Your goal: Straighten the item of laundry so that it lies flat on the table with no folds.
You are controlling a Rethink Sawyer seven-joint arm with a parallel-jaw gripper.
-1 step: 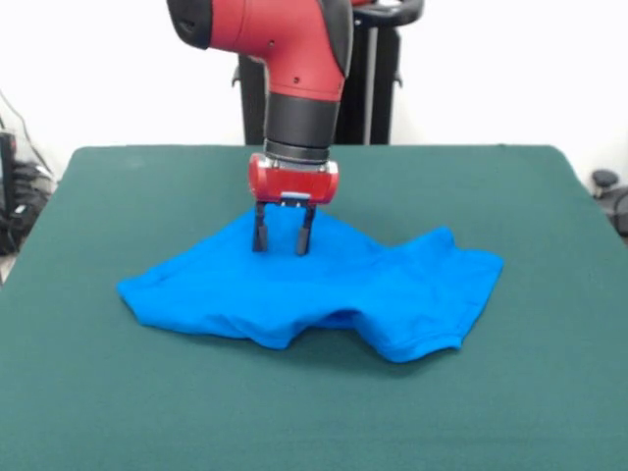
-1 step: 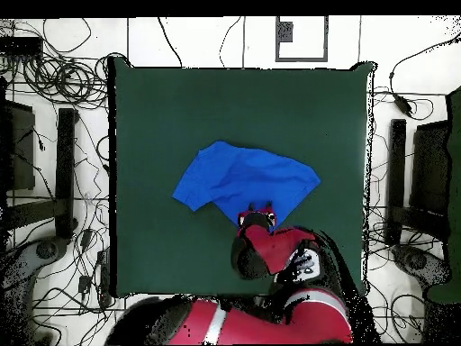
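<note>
Hanging over the far edge of the blue T-shirt (image 1: 314, 289), the end effector (image 1: 284, 238) has its two fingers spread apart, tips at the cloth. The shirt lies rumpled (folds along its near edge) around the middle of the green bench (image 1: 510, 392).

Hidden or cut off, as we find it:

- Arm (image 1: 294, 59): we see its upper links cut by the front view's top edge.
- T-shirt (image 1: 324, 285): the far edge behind the gripper (image 1: 283, 238) is hidden from us; overhead, the wrist covers the gripper and that same hem (image 2: 257, 213).
- Table (image 1: 314, 412): the near edge is cut off in front; overhead, the arm hides part of one side.
- Fingertip contact with the cloth: we cannot tell.
</note>
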